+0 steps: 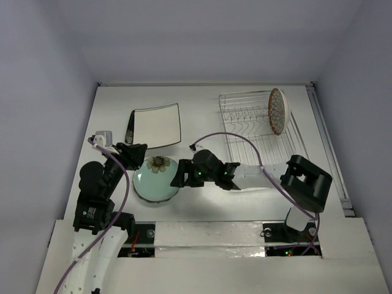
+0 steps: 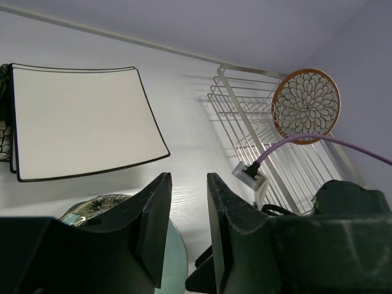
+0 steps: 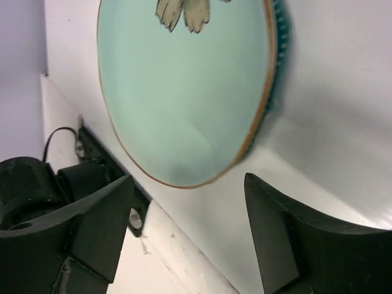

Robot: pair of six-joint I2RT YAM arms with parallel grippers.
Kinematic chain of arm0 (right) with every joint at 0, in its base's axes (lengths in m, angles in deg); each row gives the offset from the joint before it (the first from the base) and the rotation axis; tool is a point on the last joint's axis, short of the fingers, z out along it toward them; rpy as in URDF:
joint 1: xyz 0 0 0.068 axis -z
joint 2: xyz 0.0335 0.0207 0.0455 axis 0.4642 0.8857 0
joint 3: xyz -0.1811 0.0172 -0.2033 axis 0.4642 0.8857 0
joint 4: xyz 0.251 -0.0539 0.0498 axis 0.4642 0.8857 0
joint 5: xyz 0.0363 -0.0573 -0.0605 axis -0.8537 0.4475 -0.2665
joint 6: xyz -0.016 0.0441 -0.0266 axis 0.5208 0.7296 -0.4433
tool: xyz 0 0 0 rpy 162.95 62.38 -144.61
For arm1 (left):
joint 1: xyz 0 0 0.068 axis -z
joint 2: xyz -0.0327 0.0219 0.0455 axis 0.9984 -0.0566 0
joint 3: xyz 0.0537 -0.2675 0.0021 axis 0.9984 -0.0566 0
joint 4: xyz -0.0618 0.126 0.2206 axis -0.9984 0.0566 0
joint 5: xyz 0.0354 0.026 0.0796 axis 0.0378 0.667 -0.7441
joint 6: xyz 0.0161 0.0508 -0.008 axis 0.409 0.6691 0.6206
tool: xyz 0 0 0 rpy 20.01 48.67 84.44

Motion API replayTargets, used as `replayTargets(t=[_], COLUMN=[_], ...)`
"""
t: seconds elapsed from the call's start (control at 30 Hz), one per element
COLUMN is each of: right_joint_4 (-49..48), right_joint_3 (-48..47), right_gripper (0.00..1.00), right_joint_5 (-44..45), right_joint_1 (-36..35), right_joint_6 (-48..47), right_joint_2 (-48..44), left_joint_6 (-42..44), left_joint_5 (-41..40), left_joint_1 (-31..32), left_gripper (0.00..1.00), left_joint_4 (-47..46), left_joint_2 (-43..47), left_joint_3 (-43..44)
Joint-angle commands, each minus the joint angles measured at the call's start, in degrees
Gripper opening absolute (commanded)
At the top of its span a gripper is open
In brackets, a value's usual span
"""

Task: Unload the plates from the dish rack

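Your left gripper (image 1: 133, 153) hovers at the far-left edge of the round teal plate (image 1: 154, 182). Its jaws are parted by a narrow gap and pinch nothing, likely parked clear of the work. Behind it the white square plate (image 1: 157, 125) lies flat on the table (image 1: 202, 101), out of the rack. The small black floral plate (image 1: 129, 130) shows only as a sliver at its left edge, so you cannot tell how the two overlap. The teal plate lies flat near the arm bases. Your right gripper (image 1: 179, 176) sits just off the teal plate's right rim, fingers spread wide and gripping nothing — that suits either letting go or reaching in. In the dish rack (image 1: 245, 119) stands one dish, the petal-patterned plate (image 1: 277, 111), upright at the right side — which tines hold it is too fine to make out.
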Motion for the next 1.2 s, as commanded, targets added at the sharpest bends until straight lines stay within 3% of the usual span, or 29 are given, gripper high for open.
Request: replayTargets(t=[0.0, 0.1, 0.13, 0.17, 0.23, 0.27, 0.37, 0.47, 0.5, 0.53, 0.57, 0.67, 0.73, 0.87, 1.17], right_joint_4=[9.11, 17.02, 18.78, 22.19, 26.34, 30.88, 39.85, 45.85, 46.3, 46.31, 45.79, 43.85, 44.37, 49.46, 52.02], right_joint_3=[-2.49, -2.13, -1.96, -1.7, -1.61, -2.22, -6.43, -10.2, -10.74, -11.1, -12.14, -14.78, -19.78, -29.01, -35.26], right_gripper=[0.79, 0.78, 0.73, 0.41, 0.03, 0.0, 0.0, 0.0, 0.0, 0.06, 0.22, 0.54, 0.62, 0.64, 0.57], right_joint_5=[9.29, 15.1, 16.77, 21.05, 28.44, 35.43, 47.14, 53.67, 54.57, 55.1, 55.71, 53.01, 52.29, 54.21, 55.71], right_joint_1=[-0.37, -0.37, -0.37, -0.37, -0.37, -0.37, 2.86, 11.9, 18.02, 21.3, 24.29, 35.55, 38.64, 41.72, 47.53], right_joint_6=[-5.1, -7.3, -7.74, -8.18, -8.19, -8.71, -11.6, -15.65, -18.88, -20.56, -22.23, -29.53, -33.22, -36.57, -40.44], right_joint_2=[-5.7, -10.18, -11.58, -15.42, -20.62, -25.52, -31.18, -35.23, -36.46, -36.73, -36.73, -33.5, -29.81, -16.65, -5.19], left_joint_6=[0.13, 0.04, 0.04, 0.04, 0.04, 0.04, -0.05, -0.05, -0.05, -0.14, -0.05, -0.14, -0.14, -0.22, -0.31], left_joint_5=[0.98, 0.98, 1.07, 1.16, 1.25, 1.25, 1.51, 1.69, 1.69, 1.6, 1.6, 1.95, 1.95, 1.86, 1.16], left_joint_1=[-0.29, -0.29, -0.29, -0.29, -0.29, -0.29, -0.29, -0.29, -0.29, -0.29, -0.29, -0.29, 0.23, 0.76, 3.31], left_gripper=[0.27, 0.27, 0.27, 0.27, 0.27, 0.28, 0.29, 0.3, 0.3, 0.3, 0.3, 0.3, 0.3, 0.3, 0.31], left_joint_4=[-3.09, -3.09, -3.18, -3.18, -3.18, -3.27, -3.36, -3.44, -3.36, -3.44, -3.44, -3.7, -3.71, -3.62, -3.18], left_joint_2=[0.1, 0.1, 0.01, -0.08, -0.17, -0.17, -0.34, -0.34, -0.26, -0.17, -0.08, 0.01, 0.1, 0.27, 0.71], left_joint_3=[0.54, 0.62, 0.71, 0.63, 0.54, 0.45, 0.36, 0.27, 0.27, 0.27, 0.19, 0.1, 0.1, 0.1, 0.27])
